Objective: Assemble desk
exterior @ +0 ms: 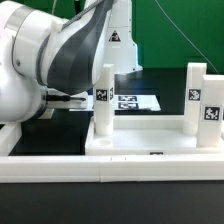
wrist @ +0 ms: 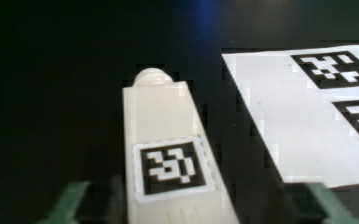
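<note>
In the wrist view a white desk leg lies on the dark table, its rounded end pointing away and a black-and-white tag on its upper face. My gripper straddles the leg's near end, open, with one green finger on each side and a dark gap between each finger and the leg. In the exterior view the tabletop panel lies flat with three legs standing on it, one at its back left corner and two at its right. There my gripper shows beneath the arm's bulk.
The marker board lies flat beside the leg, and it also shows behind the panel. A long low white border wall runs along the front. My arm fills the exterior view's left.
</note>
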`<action>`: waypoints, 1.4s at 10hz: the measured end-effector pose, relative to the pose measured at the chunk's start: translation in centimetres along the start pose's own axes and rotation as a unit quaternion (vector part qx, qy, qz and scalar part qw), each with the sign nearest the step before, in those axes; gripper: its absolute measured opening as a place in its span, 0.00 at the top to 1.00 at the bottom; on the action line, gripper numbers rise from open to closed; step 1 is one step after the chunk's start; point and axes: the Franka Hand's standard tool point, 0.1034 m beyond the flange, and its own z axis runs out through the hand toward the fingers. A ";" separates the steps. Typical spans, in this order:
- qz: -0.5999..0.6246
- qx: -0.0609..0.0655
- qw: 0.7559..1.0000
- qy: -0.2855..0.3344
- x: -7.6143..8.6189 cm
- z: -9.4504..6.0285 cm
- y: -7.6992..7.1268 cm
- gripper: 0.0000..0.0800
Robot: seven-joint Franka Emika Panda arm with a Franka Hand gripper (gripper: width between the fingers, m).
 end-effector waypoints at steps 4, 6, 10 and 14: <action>0.000 0.000 1.000 0.000 0.0 0.0 0.0 0.64; -0.001 0.000 1.000 -0.004 -0.1 0.1 -0.1 0.64; -0.007 0.003 1.000 0.003 -4.0 -4.1 -1.2 0.64; -0.006 -0.003 1.000 0.030 -3.6 -4.9 -1.2 0.64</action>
